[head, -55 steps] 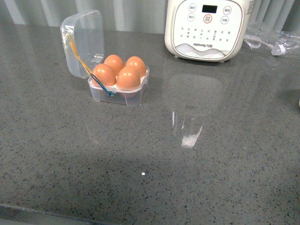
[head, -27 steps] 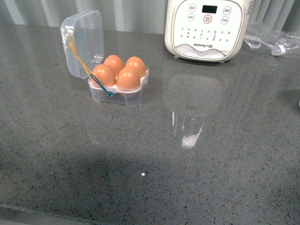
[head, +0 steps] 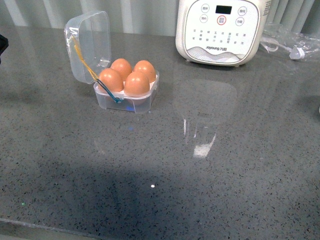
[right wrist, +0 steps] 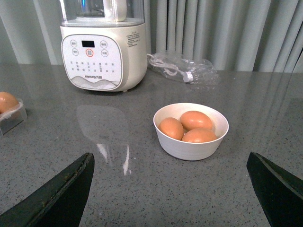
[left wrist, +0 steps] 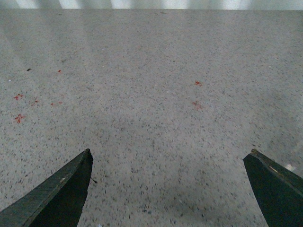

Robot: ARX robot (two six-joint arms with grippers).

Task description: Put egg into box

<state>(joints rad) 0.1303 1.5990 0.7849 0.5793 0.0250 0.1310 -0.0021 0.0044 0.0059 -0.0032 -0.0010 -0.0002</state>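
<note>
4 eggs (head: 136,82) fill the box (head: 125,104) toward the worktop (head: 225,175) rear-left corner; left gripper (left wrist: 169,152), likely nearer, and right gripper (right wrist: 170,154) both spread, empty.

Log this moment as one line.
egg case: lid open, four eggs seated | left gripper: open, empty | right gripper: open, empty | white bowl: three eggs

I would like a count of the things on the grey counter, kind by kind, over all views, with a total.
eggs: 7 (4 in the egg box, 3 in the white bowl)
egg box: 1
white bowl: 1
white appliance: 1
plastic bag: 1
total: 11
</note>
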